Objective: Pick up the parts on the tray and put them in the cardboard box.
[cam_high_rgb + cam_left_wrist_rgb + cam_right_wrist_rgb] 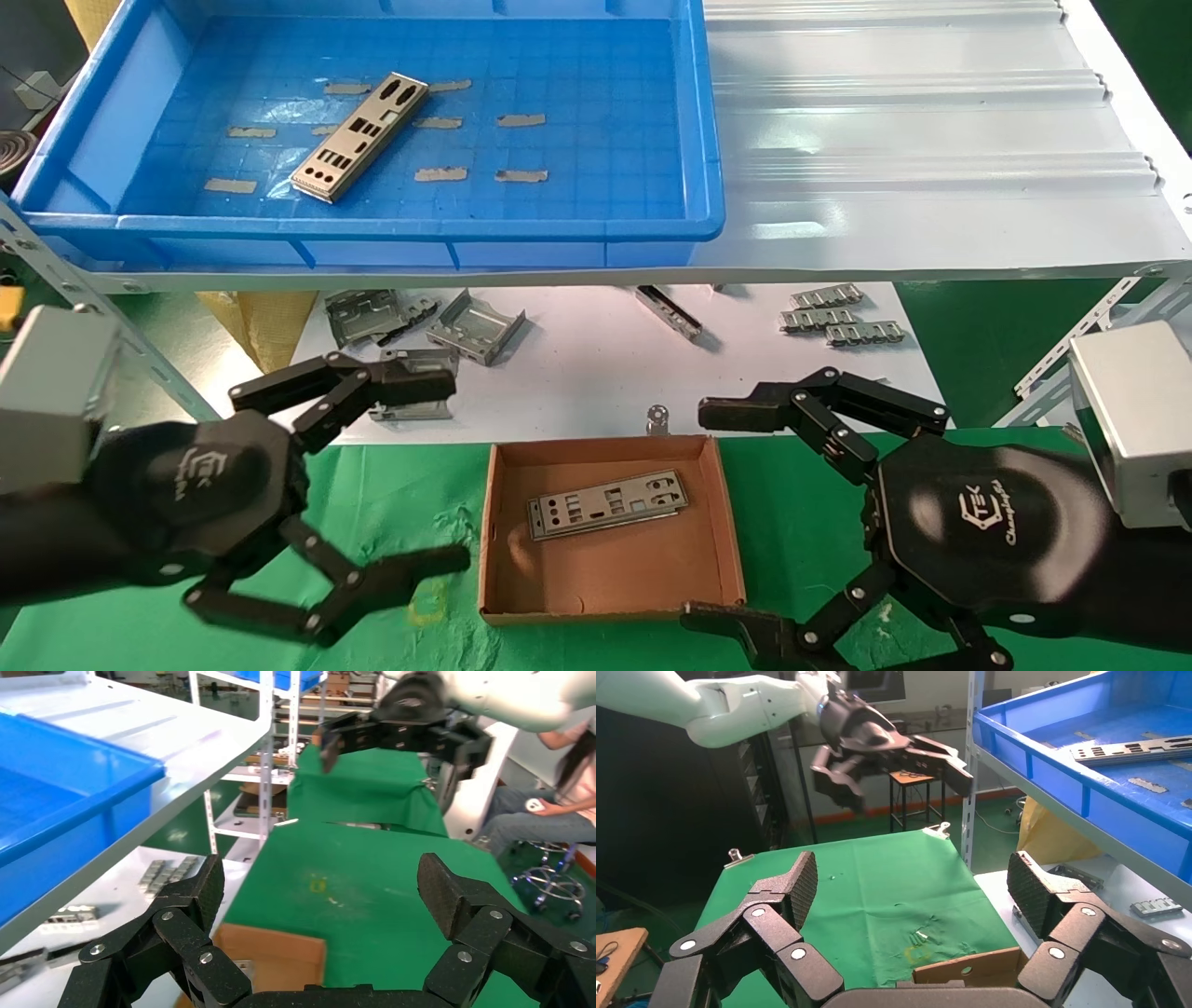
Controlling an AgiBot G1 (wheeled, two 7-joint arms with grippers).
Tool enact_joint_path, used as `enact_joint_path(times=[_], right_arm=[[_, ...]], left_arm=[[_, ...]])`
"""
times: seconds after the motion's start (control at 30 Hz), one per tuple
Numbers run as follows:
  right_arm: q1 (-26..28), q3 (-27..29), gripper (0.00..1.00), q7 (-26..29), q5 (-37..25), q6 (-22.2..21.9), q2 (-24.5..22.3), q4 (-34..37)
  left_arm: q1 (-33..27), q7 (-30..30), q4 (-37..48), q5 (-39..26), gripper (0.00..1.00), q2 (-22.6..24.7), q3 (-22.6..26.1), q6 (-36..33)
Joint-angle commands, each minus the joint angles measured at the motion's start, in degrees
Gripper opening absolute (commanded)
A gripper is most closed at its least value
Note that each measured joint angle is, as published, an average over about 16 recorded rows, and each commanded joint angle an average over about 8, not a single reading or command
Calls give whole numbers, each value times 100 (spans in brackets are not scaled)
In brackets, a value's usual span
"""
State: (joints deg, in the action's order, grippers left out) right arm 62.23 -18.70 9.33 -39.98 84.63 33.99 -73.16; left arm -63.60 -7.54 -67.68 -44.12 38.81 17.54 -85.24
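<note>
Lying alone in the blue tray [93, 158], one plate [359, 137]; the cardboard box [726, 522] holds another plate [607, 504]. Left gripper [438, 475] and right gripper [712, 517] both gape empty.

Box is wide open from above, tray sits up on the shelf

My left gripper [424, 471] and right gripper [717, 513] flank the cardboard box [610, 596], fingers spread; above the tray [708, 140] nothing blocks me, though its raised rim walls the plate [359, 137].

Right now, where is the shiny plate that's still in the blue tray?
In the head view, the plate lies tilted on the left half of the blue tray's floor, among tape strips, up on the white shelf.
</note>
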Motion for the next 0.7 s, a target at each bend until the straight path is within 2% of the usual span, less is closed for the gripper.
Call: enact_joint_path(times=[0.03,0.37,0.7], right_arm=[[0,0,100,0,0,0,0,0],[-1,0,100,-1,2,-3,-1,1],[-1,-1,100,-1,2,-3,-1,1]], left_arm=[[78,-123,-227,87,100,-146,-58,-17],[270,-383,-780,308,100,-497,-202,-66],[238,-345,-675,269,100,-435,-177,-57]])
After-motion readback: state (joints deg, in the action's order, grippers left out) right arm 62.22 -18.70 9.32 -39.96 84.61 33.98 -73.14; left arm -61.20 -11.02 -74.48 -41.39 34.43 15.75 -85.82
